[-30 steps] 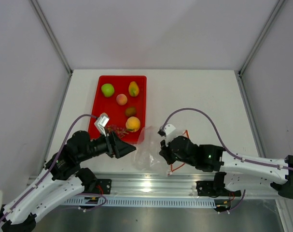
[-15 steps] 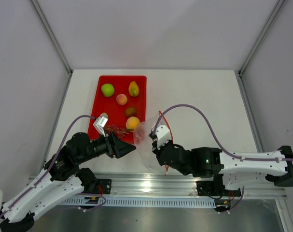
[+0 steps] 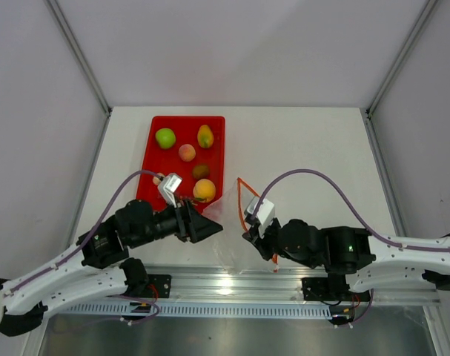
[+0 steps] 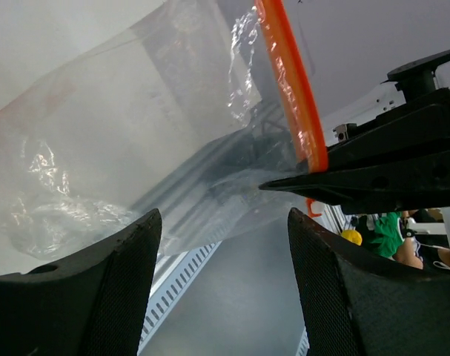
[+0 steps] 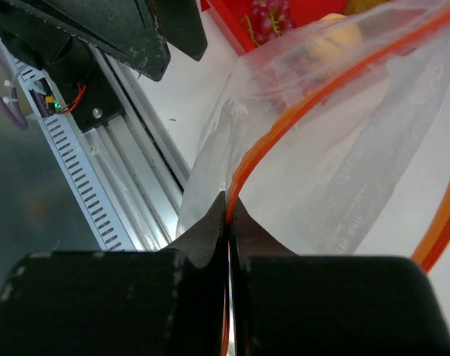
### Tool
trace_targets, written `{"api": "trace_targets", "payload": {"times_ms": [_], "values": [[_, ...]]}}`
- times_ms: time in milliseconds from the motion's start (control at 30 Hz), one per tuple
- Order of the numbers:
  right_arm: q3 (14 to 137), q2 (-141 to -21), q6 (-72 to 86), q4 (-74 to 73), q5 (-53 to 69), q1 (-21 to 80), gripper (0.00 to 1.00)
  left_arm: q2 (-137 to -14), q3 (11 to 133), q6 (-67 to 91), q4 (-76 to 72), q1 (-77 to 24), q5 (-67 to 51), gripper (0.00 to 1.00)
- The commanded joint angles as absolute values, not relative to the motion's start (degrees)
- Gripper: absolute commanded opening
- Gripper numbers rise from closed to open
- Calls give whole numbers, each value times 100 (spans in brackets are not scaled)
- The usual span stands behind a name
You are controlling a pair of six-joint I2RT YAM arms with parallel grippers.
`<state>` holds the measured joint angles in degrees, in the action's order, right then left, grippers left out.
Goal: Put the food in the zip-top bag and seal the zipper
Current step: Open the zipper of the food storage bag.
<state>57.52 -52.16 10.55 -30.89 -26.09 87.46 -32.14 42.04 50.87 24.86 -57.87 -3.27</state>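
Note:
The clear zip-top bag (image 3: 228, 226) hangs near the table's front edge, its orange zipper (image 3: 241, 199) standing up. My right gripper (image 3: 247, 236) is shut on the zipper (image 5: 243, 167) partway along one side of the mouth. My left gripper (image 3: 213, 228) is open just left of the bag (image 4: 113, 148), level with its upper part, nothing between its fingers (image 4: 98, 289). The food lies on the red tray (image 3: 150, 159): green apple (image 3: 165, 138), mango (image 3: 204, 136), peach (image 3: 187, 153), kiwi (image 3: 201, 171), orange (image 3: 204, 190). Grapes (image 5: 265, 15) lie near the tray's front corner.
A pale bulb (image 3: 159, 179) on the tray is partly behind the left arm's cable. The aluminium rail (image 3: 232, 282) runs along the near table edge just below the bag. The enclosure's white walls stand at the left, right and back.
My right gripper has risen with the bag, whose mouth now stands higher. My left gripper has moved right, close to the bag's side.

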Motion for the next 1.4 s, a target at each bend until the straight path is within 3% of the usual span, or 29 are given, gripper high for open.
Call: {"api": "trace_targets", "payload": {"times_ms": [0,267,633,1200,1367], "values": [[5704,-5290,888,-2883,-2320,8798,0,-3654,4814,5247,2171,-6230,263,72],[5643,-5510,932,-2813,-2583,9043,0,-4569,5896,5423,3119,-6635,975,77],[6125,-6152,1019,-3357,-4182,9703,0,-4746,5994,5546,3586,-6776,1204,79],[6548,-6679,1134,-3770,-4693,9967,0,-5054,6161,5379,3744,-6952,1275,73],[6592,-6759,1151,-3771,-4781,9993,0,-5176,6170,5300,3683,-6970,1222,66]]}}
